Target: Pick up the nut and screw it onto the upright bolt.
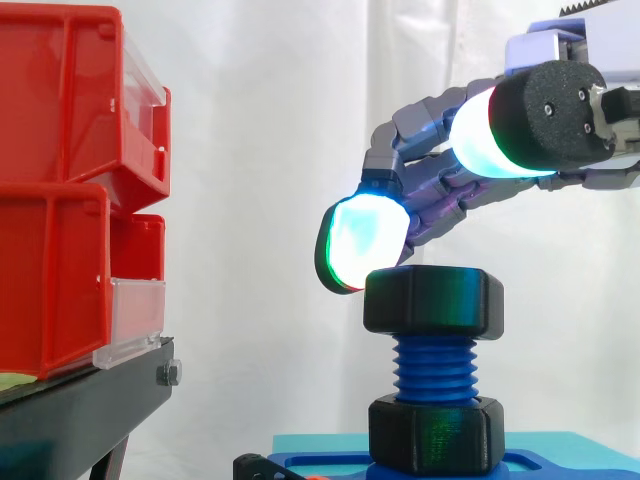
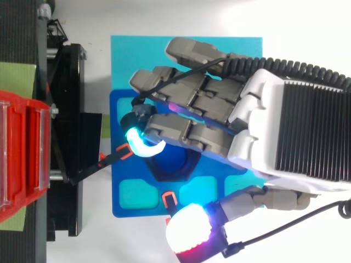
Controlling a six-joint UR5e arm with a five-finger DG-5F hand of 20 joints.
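Hand point(image 2: 219, 109): reaches in over the blue base point(image 2: 123, 181), palm down, above the bolt.
Fingers: loosely extended, closed around nothing; the hand grips no object.
Bent fingertip point(image 1: 365, 240): glows cyan-white and sits at the upper nut's top corner on the side facing the red bins; whether it touches cannot be told.
Thumb pad point(image 1: 485, 135): glows white-cyan, raised well above the upper nut and apart from it; from above it hangs past the base's edge point(image 2: 189, 235).
Upper nut point(image 1: 433, 300): black, hexagonal, level, threaded on the very top of the bolt.
Bolt point(image 1: 435, 368): blue, upright, bare thread showing between the two nuts; it stands near the middle of the base.
Lower nut point(image 1: 436, 432): black, seated at the bolt's foot against the base.
Cyan mat point(image 2: 131, 55): lies under the base and shows past its edges.
Red bins point(image 1: 60, 200): stacked on the black stand point(image 1: 80, 400), beside the base edge that the fingers point toward.
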